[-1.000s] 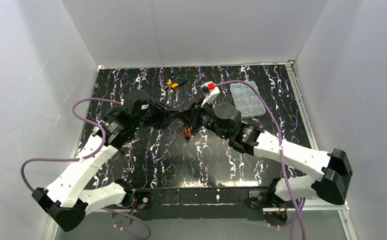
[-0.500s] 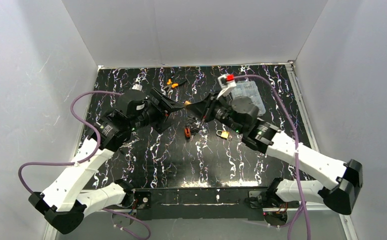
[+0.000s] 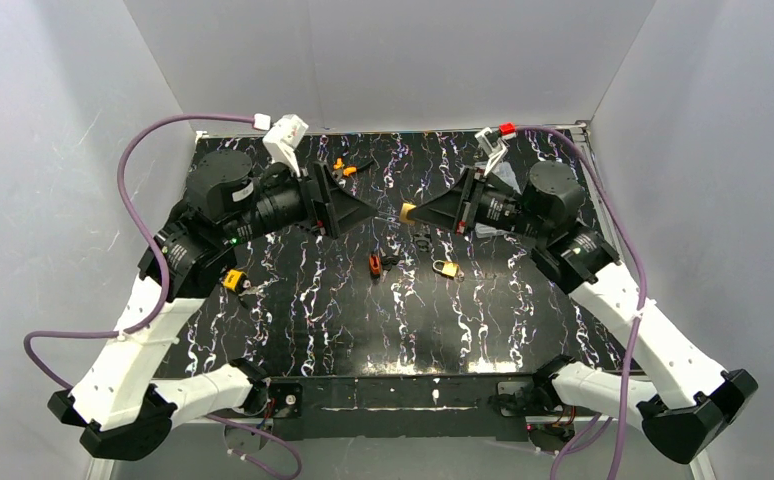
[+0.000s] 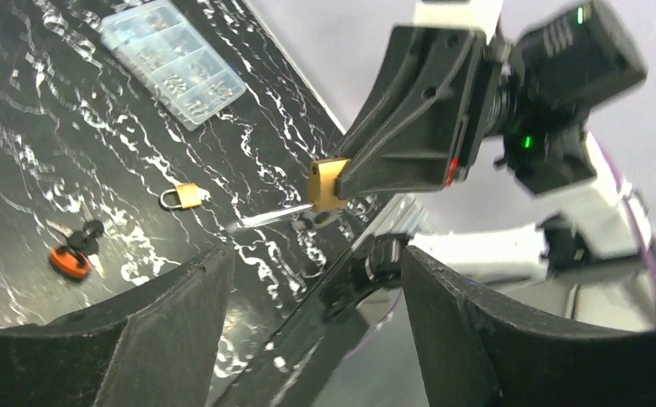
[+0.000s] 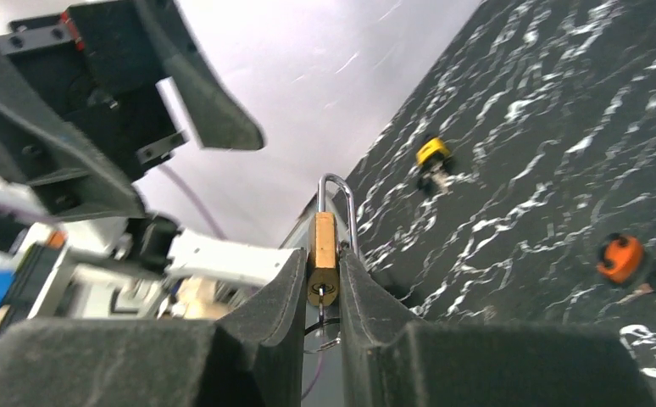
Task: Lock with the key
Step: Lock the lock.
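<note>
Above the black marbled table (image 3: pixel 293 310) we see the two arms facing each other. The left gripper (image 3: pixel 361 211) has its jaws spread wide with nothing between them, and the right gripper (image 3: pixel 418 213) is clamped on a brass padlock (image 5: pixel 323 246) held in the air, shackle pointing away from its wrist. A clear compartment box (image 4: pixel 172 61) lies behind the right arm. On the table between the arms we find a second small padlock (image 3: pixel 447 268) and near it the orange-tagged keys (image 3: pixel 374 264), with a small yellow object (image 3: pixel 232 279) well apart by the left arm.
</note>
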You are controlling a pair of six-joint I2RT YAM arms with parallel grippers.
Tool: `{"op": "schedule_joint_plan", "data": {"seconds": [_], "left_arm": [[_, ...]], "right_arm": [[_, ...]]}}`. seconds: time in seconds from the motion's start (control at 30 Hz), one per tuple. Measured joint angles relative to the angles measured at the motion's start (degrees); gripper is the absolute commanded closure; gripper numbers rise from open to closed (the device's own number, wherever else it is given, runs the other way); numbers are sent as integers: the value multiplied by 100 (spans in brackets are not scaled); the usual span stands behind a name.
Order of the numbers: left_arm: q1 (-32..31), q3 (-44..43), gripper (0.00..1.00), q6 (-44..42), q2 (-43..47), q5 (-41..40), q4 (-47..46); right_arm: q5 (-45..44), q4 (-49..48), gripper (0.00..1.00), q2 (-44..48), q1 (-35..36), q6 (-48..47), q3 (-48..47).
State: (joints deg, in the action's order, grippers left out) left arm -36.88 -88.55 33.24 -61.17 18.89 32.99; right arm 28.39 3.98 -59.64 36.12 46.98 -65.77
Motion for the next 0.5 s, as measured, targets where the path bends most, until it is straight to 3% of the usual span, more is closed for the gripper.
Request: {"op": "schedule_joint_plan", "data": {"seconds": [0.23,0.5], "left_arm": [[-2,-233,30,-1344,-217,1080,-2],[-58,-492,40,-1620,-325,2286,-235]], "right_arm": [[1085,460,99,276,-113,214,-488],[1635,631,99,431,-129,446,-902]]}}
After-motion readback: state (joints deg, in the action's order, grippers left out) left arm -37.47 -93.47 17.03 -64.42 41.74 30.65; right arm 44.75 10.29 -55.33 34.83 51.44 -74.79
